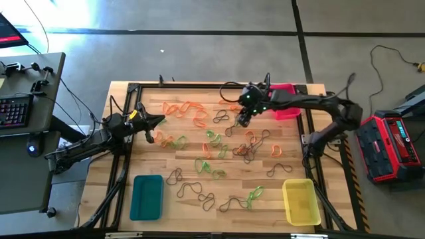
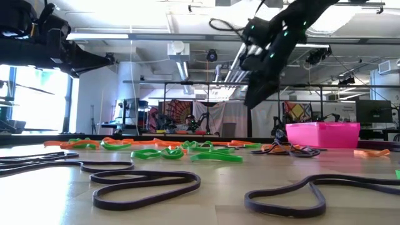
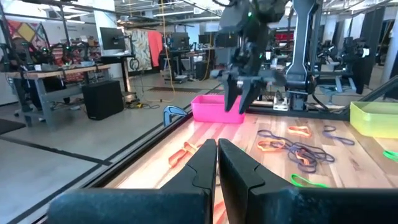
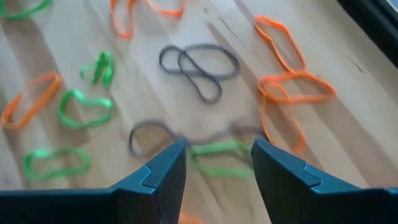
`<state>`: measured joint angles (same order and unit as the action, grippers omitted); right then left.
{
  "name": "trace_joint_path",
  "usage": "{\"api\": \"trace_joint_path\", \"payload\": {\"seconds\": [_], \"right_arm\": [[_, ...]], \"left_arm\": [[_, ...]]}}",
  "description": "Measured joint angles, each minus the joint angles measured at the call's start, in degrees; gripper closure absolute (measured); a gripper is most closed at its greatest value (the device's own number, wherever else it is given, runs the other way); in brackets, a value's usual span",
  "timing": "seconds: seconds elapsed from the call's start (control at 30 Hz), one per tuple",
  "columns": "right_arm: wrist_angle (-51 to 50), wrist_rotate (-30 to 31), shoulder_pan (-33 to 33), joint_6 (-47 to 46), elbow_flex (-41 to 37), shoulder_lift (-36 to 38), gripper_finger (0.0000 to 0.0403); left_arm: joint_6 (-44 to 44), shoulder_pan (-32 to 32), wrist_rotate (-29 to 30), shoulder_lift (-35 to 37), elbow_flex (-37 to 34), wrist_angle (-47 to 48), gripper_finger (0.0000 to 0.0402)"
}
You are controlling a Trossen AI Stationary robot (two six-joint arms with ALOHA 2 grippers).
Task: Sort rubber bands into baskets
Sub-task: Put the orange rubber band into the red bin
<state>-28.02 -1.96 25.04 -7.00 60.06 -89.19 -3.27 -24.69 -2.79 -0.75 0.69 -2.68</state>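
Right gripper (image 1: 243,120) hung jaws apart, empty, above the rubber bands (image 1: 219,143) mid-table; a green band lay straight below it. Pink basket (image 1: 285,101) at its 2 o'clock. Left gripper (image 1: 151,131) clenched, farther off.

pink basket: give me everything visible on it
The pink basket is a small rectangular tray, glossy plastic by the look, with low walls. It sits flat and upright at the table's far right corner, partly under the right arm. No bands show inside from above; the low view can't see in. Nothing grips it.
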Motion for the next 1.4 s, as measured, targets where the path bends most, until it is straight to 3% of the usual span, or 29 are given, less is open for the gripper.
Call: {"api": "trace_joint_path", "payload": {"seconds": [0.23, 0.37, 0.67, 0.9, 1.0, 1.2, 1.4], "right_arm": [[7.91, 1.18, 2.86, -1.72, 2.82, -10.51, 0.0231], [5.58, 6.12, 4.01, 3.06, 6.45, -16.06, 0.0231], [-0.09, 5.11, 8.79, 6.6, 9.96, -20.28, 0.0234], [0.07, -1.72, 10.97, 10.45, 9.54, -20.56, 0.0275], [0.26, -1.19, 11.42, 11.57, 9.54, -21.24, 0.028], [0.13, -1.32, 11.74, 13.54, 9.52, -22.74, 0.029], [0.19, -1.72, 11.65, 14.99, 9.67, -23.14, 0.0368]], "left_arm": [[-0.05, 0.0, -0.02, 0.0, 0.0, -0.52, 0.0392], [-0.36, 0.0, 0.0, 0.0, 0.0, -0.28, 0.0392], [0.02, 0.0, 0.0, 0.0, 0.0, -0.07, 0.0392], [-0.35, 0.0, 0.0, 0.0, 0.0, 0.38, 0.0392], [0.11, -0.02, -0.29, 0.0, 0.0, 0.44, 0.0392], [3.72, 0.01, -6.22, -1.21, 0.0, 0.5, 0.0392], [3.63, 0.0, -6.41, -3.64, 0.0, -0.62, 0.0392]]}}
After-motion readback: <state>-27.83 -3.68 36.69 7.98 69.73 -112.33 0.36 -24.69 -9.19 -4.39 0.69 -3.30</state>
